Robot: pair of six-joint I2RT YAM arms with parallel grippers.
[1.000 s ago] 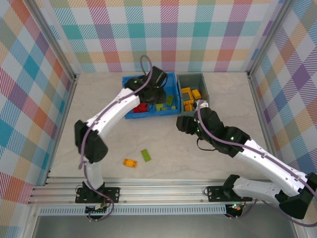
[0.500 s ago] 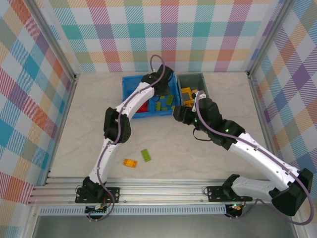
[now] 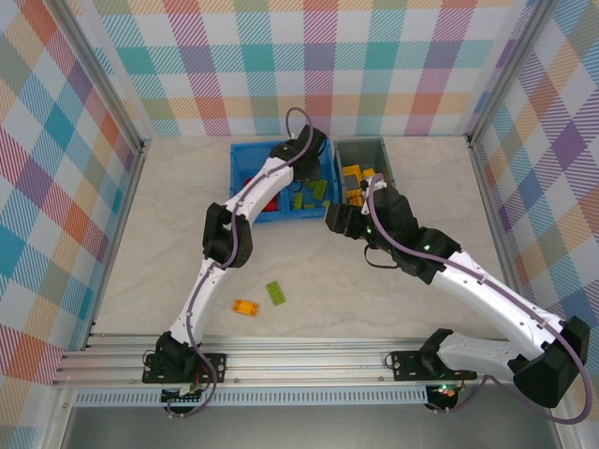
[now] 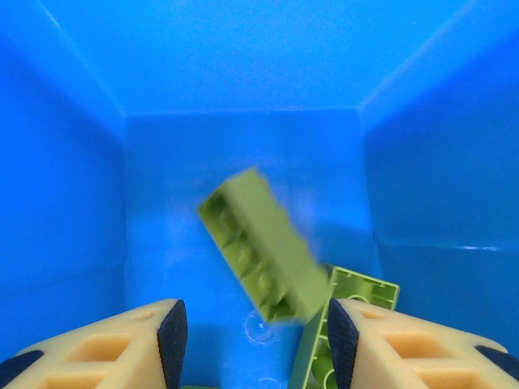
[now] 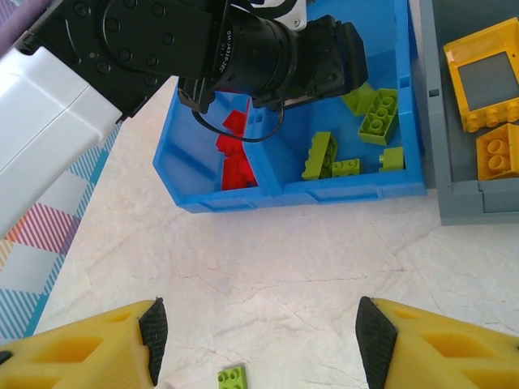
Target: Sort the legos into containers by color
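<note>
Left wrist view: the left gripper (image 4: 251, 336) is hanging half open, empty, over the blue bin's (image 4: 243, 73) green compartment, where a lime brick (image 4: 259, 243) is showing blurred and tilted. The right gripper (image 5: 259, 332) is gaping empty nearby — the arms risk clipping each other.

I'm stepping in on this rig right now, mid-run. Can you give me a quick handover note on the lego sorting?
Left gripper: open inside the right compartment of the blue bin, a blurred green brick loose beyond its fingers.
Right gripper: open, empty, above the table before the bins.
Done: red bricks left compartment, green ones right, yellow ones in the grey bin.
Left: an orange brick and a second green brick on the table.
</note>
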